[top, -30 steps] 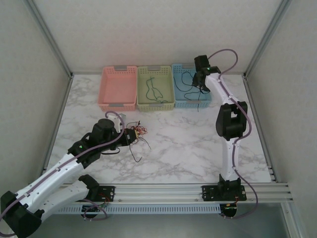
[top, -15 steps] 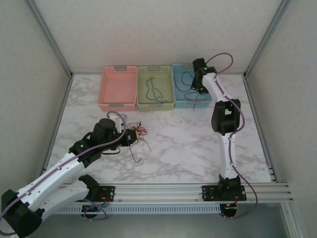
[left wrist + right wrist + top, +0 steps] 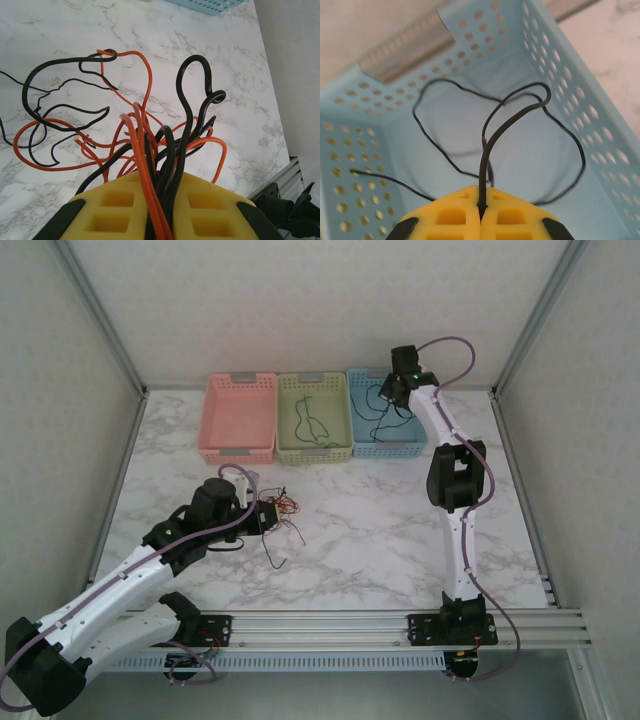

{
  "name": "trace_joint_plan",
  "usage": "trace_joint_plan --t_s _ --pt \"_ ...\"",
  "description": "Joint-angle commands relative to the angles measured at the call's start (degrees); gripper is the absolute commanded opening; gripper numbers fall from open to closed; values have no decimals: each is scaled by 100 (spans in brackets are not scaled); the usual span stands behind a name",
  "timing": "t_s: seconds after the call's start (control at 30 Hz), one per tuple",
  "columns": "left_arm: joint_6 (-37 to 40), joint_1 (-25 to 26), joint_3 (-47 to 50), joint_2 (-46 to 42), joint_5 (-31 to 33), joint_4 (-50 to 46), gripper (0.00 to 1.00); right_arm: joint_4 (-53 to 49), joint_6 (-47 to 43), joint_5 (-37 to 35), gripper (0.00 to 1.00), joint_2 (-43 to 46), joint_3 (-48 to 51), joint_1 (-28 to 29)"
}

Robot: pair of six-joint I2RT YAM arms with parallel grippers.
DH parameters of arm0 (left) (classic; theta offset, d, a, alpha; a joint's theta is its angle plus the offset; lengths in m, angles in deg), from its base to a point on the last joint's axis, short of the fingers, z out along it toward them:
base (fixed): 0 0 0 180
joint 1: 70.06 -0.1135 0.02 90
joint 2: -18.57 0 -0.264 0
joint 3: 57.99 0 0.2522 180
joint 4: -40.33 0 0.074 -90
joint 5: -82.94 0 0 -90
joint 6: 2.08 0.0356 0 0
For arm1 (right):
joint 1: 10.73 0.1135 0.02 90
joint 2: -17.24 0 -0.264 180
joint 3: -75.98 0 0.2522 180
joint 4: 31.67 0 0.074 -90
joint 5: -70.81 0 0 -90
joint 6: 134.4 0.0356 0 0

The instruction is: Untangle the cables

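Note:
A tangle of black and red-orange cables (image 3: pixel 150 125) fans out over the marble from my left gripper (image 3: pixel 161 200), which is shut on the bundle. From above, that knot (image 3: pixel 283 510) lies left of the table's middle, at the left gripper (image 3: pixel 266 517). My right gripper (image 3: pixel 482 206) hangs inside the blue basket (image 3: pixel 580 105) and is shut on one thin black cable (image 3: pixel 507 122), whose loops rest on the basket floor. The top view has this gripper (image 3: pixel 388 393) at the back of the blue basket (image 3: pixel 385 449). A green cable (image 3: pixel 312 422) lies in the green basket (image 3: pixel 315 452).
A pink basket (image 3: pixel 238 452) stands left of the green one, all three in a row along the back wall. A loose black strand (image 3: pixel 275 555) trails from the knot toward the near edge. Metal frame posts border both sides.
The right gripper has closed on the black cable and shifted a little back and left over the blue basket. The left arm and its bundle have barely moved.

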Motion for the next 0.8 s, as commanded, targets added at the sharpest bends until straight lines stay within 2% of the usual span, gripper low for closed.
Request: trace_joint_plan --t_s 0.0,0.23,0.27,0.33,0.4,0.47,0.63,0.73,0.77 --pt "94 -49 -81 -21 -69 -22 0 382 246 -18 0 -311 -196 28" --pt "85 -50 -132 22 -65 1 0 479 164 91 0 -277 221 141" --pt "94 -49 -140 37 -65 5 0 571 118 123 3 -163 423 161" --pt "91 -50 -170 75 -80 15 0 694 38 236 18 69 721 184" --pt "87 -49 -177 110 -104 46 0 824 -48 399 36 368 1022 197" --pt "64 -56 -175 126 -134 85 0 893 -169 383 46 705 1298 229" --pt "-1 -54 -159 111 -203 157 0 882 -261 249 52 1869 2144 274" --pt "-29 -49 -123 51 -223 208 0 1267 -213 424 52 2837 3151 306" --pt "-25 -49 -115 37 -212 200 0 1526 -265 675 52 3268 3635 344"
